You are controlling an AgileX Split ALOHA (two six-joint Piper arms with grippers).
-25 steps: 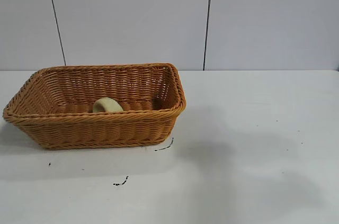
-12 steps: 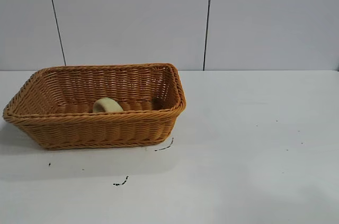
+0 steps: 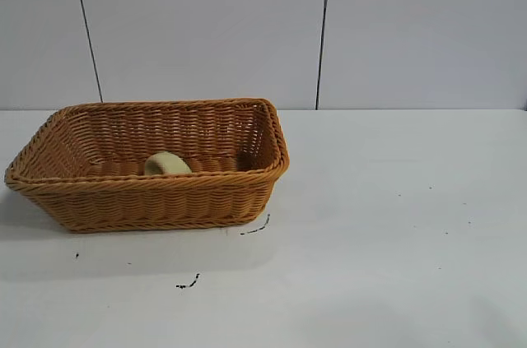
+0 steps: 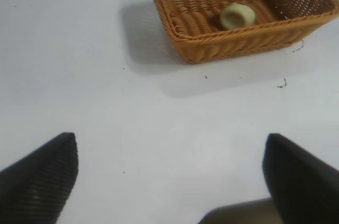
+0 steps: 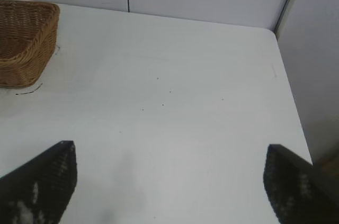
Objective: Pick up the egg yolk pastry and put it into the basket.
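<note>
The egg yolk pastry [image 3: 167, 164], a small pale cream bun, lies inside the orange-brown wicker basket [image 3: 148, 200] at the table's left. It also shows in the left wrist view [image 4: 237, 16], inside the basket [image 4: 222, 44]. My left gripper [image 4: 170, 152] is open and empty, well away from the basket over bare table. My right gripper [image 5: 169, 160] is open and empty over the table's right side; a corner of the basket [image 5: 24, 44] shows far from it. Neither arm appears in the exterior view.
The white table [image 3: 387, 225] carries small dark marks [image 3: 187, 284] in front of the basket. A grey panelled wall stands behind. The table's right edge [image 5: 294, 113] runs close to the right gripper.
A soft shadow on the table right of the basket has faded away. The pastry and basket have not moved.
</note>
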